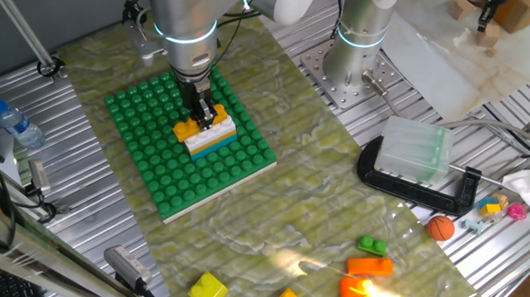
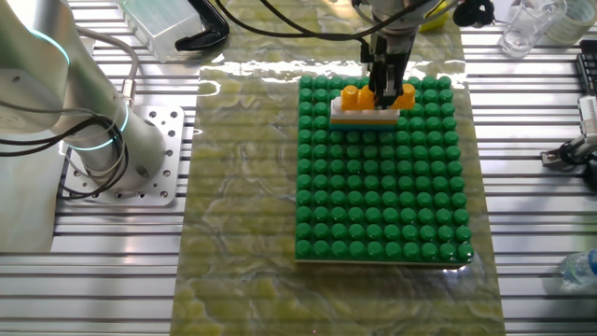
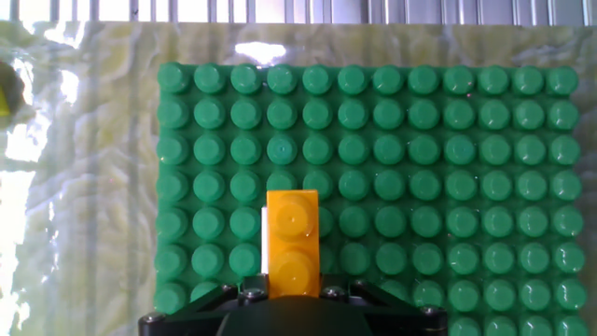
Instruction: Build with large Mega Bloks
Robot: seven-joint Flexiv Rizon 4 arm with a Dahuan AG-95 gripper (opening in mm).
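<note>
A green studded baseplate (image 1: 221, 169) lies on the mat. On it stands a small stack: a cyan brick (image 1: 215, 146) at the bottom, a thin yellow-orange layer on that, then a white brick (image 1: 211, 133) (image 2: 364, 114), and a yellow-orange bar (image 1: 187, 129) (image 2: 351, 94) (image 3: 293, 245) on top. My gripper (image 1: 204, 111) (image 2: 383, 86) comes straight down onto the middle of the yellow-orange bar and is shut on it. In the hand view the bar sits between the jaws, with the white brick's edge (image 3: 265, 245) showing at its left. More loose Mega Bloks lie at the mat's near edge: yellow (image 1: 207, 291), orange (image 1: 369, 268), green (image 1: 372, 246).
A black clamp (image 1: 412, 184) holding a clear plastic box (image 1: 415, 150) sits right of the mat. There is a water bottle (image 1: 16, 123) at the left, and an orange ball (image 1: 441, 227) with small toys at the right. A second arm's base (image 2: 112, 154) stands beside the mat.
</note>
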